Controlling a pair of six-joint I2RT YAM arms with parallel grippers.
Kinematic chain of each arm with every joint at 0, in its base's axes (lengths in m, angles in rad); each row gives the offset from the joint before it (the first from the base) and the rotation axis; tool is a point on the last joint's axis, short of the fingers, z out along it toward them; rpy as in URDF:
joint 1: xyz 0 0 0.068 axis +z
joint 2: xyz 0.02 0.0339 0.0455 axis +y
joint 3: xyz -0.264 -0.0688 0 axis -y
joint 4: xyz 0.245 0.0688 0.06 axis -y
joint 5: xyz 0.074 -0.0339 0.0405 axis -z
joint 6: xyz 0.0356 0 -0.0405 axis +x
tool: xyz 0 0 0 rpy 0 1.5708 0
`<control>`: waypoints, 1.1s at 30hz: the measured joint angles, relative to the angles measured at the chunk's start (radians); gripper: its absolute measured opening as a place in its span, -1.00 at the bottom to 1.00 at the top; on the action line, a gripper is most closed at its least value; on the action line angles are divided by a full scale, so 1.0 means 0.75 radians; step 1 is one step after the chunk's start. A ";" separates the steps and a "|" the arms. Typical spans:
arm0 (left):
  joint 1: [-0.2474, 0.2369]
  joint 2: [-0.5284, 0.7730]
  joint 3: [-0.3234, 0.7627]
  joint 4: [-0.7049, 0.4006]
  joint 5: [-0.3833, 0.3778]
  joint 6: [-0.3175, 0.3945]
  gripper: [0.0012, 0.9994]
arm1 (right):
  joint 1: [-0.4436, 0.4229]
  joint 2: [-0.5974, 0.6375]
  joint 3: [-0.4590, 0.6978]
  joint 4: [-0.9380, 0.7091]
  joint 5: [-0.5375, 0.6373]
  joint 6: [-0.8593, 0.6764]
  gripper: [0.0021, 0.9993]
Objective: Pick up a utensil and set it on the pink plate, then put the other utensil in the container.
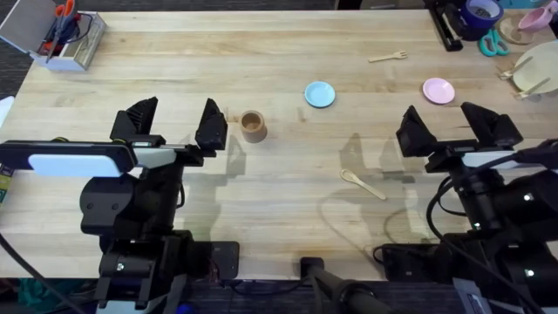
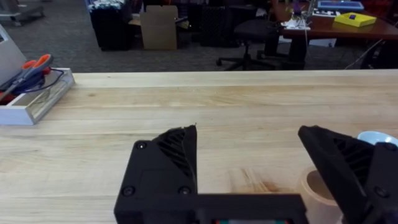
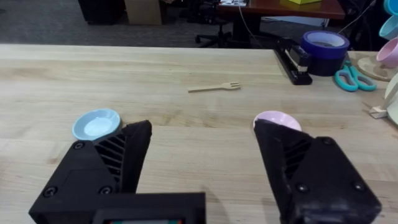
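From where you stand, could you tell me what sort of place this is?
Probably an office or lab workroom: a wooden worktable, an office chair and cardboard box behind it, and a stapler and tape roll at the table's edge.

Pale wooden table (image 1: 261, 187), smooth, faint sheen. Near brown matt wooden cup (image 1: 253, 126): glossy light-blue plate (image 1: 320, 93). Beyond it, smooth pink plate (image 1: 438, 90), matt pale wooden fork (image 1: 388, 58), spoon (image 1: 362, 183). Matt black plastic, ribbed: left gripper (image 1: 174, 122), right gripper (image 1: 458, 126).

A light-blue plate (image 1: 320, 93) sits mid-table; a white box of tools (image 1: 59, 37) occupies the far-left corner.
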 joint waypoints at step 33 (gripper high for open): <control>-0.001 0.043 0.182 -0.305 -0.010 -0.065 0.99 | -0.016 0.188 0.230 -0.466 0.010 0.142 0.99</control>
